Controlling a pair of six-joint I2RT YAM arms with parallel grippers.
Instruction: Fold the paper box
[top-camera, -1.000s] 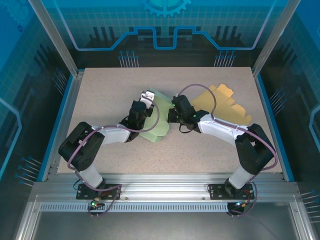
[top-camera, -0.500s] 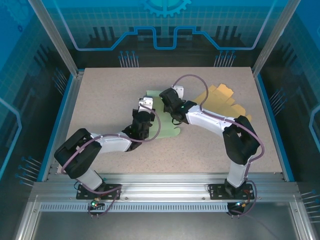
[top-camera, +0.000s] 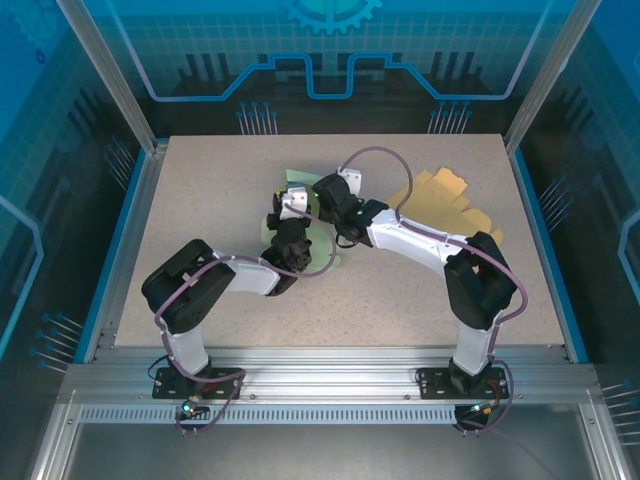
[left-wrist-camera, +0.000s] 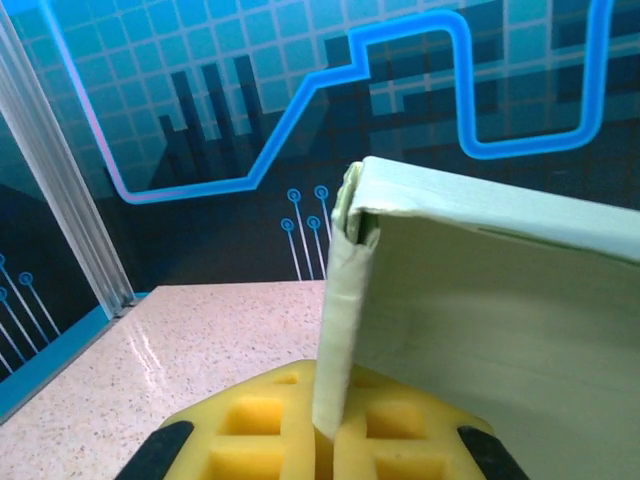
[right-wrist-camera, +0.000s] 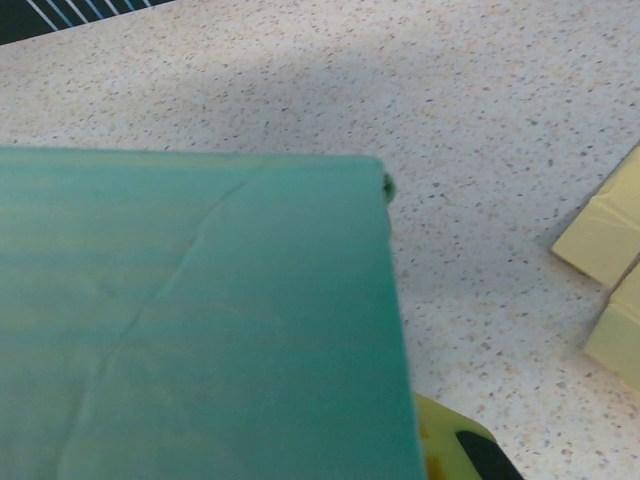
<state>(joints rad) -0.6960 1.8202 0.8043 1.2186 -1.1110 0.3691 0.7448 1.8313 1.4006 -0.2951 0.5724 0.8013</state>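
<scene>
The green paper box (top-camera: 297, 179) stands partly folded near the middle of the table (top-camera: 210, 190), raised between the two arms. The left gripper (left-wrist-camera: 328, 440) is clamped tight, its yellow pads (left-wrist-camera: 250, 430) pinching a doubled flap at the box's corner, a detail the wrists hide from the overhead camera. The right gripper (top-camera: 322, 190) is closed too, with a green panel running straight into it (apparently in its grip), and its wrist camera catches the edge of the flat yellow cardboard (right-wrist-camera: 610, 260) lying apart on the right.
</scene>
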